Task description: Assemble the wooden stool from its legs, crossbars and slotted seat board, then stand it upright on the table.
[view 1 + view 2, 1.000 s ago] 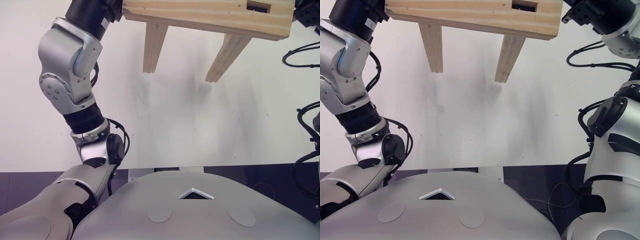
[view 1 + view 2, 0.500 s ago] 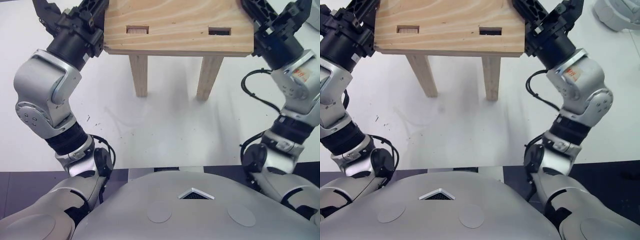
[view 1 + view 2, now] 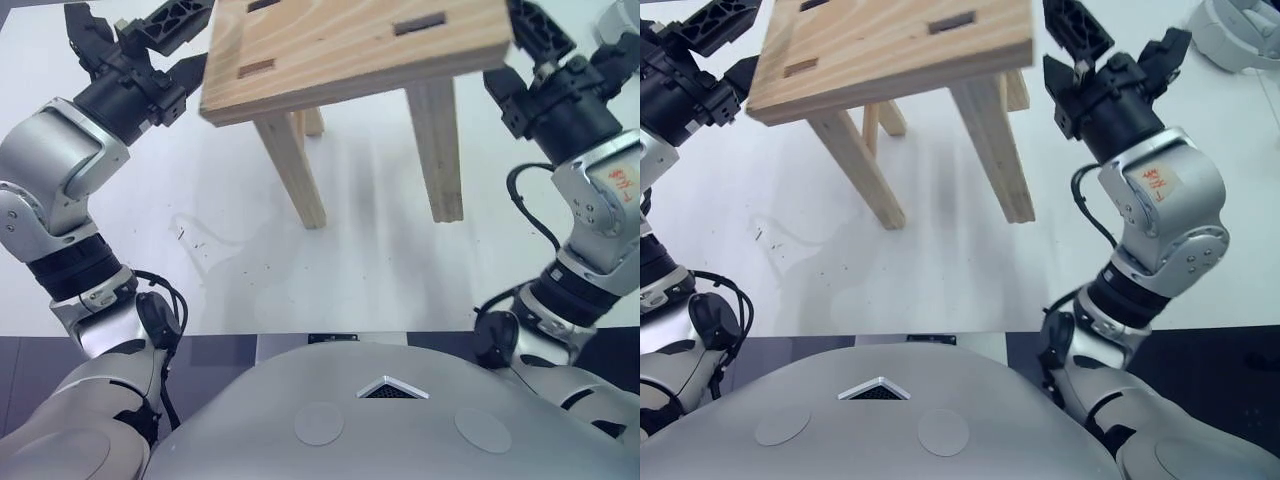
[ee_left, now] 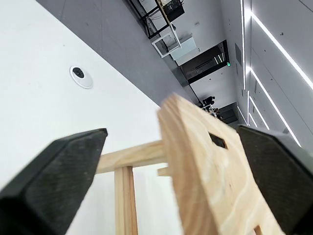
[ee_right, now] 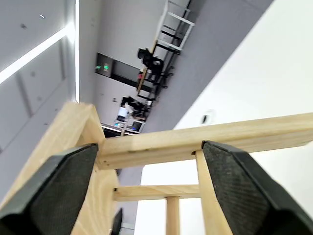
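Note:
The assembled wooden stool stands on the white table [image 3: 330,280]. Its slotted seat board [image 3: 340,45] is on top and its two near legs [image 3: 298,165] [image 3: 438,150] reach down to the surface. My left gripper [image 3: 197,38] is open at the seat's left end, its black fingers [image 4: 54,181] either side of the board's edge [image 4: 195,161] with gaps. My right gripper [image 3: 1052,55] is open at the seat's right end. In the right wrist view the crossbars [image 5: 205,139] and the seat's underside lie between its fingers [image 5: 244,191].
The table in front of the stool is bare apart from faint scuff marks [image 3: 200,235]. A round socket [image 4: 80,77] is set in the tabletop farther off. A white object [image 3: 1240,30] lies at the far right.
The stool and my arms have moved, but the camera has not. The stool now looks lower, nearer and turned, with its feet on the table. Both grippers have opened beside the seat's ends.

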Tool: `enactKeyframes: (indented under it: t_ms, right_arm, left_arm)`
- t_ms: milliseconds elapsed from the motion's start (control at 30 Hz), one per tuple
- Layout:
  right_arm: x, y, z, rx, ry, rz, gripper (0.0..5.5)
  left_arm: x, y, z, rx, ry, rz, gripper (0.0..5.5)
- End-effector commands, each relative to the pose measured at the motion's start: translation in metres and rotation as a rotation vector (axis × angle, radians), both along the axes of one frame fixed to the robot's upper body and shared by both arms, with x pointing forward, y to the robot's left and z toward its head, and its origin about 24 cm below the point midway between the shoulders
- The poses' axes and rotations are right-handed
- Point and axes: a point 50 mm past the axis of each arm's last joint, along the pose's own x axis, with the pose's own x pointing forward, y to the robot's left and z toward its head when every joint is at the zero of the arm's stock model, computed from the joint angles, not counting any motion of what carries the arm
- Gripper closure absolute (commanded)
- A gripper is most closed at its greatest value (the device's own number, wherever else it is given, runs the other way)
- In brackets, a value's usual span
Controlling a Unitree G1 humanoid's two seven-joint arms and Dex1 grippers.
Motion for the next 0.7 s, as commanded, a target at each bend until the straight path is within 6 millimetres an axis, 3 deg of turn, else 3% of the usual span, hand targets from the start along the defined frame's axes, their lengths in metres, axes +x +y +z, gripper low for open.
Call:
enactKeyframes:
  t_ms: [33,167,267,300,400,500,600,700]
  right_arm:
    - [-0.004,-0.006,0.004,-0.052,-0.061,0.039,1.53]
    - [-0.001,-0.034,0.027,-0.132,-0.155,-0.025,1.53]
    - [0.0,-0.057,0.05,-0.36,-0.245,-0.095,1.53]
    - [0.001,-0.059,0.051,-0.528,-0.276,-0.143,1.53]
    - [0.006,-0.059,0.024,-0.976,-0.305,-0.219,1.53]
    - [0.011,-0.06,-0.01,-1.18,-0.34,-0.216,1.53]
    - [0.02,-0.065,-0.027,-1.247,-0.394,-0.247,1.53]
    - [0.029,-0.067,-0.032,-1.283,-0.458,-0.28,1.53]
  left_arm:
    - [0.006,-0.004,0.018,0.004,-0.071,-0.004,0.15]
    - [0.005,0.009,0.037,0.026,-0.146,0.025,0.15]
    - [-0.005,0.032,0.064,0.24,-0.273,0.117,0.15]
    - [-0.006,0.042,0.065,0.379,-0.299,0.21,0.15]
    - [-0.005,0.064,0.032,0.84,-0.308,0.437,0.15]
    - [-0.004,0.063,-0.004,1.091,-0.347,0.454,0.15]
    - [0.0,0.059,-0.027,1.128,-0.389,0.459,0.15]
    - [0.003,0.056,-0.039,1.11,-0.436,0.442,0.15]
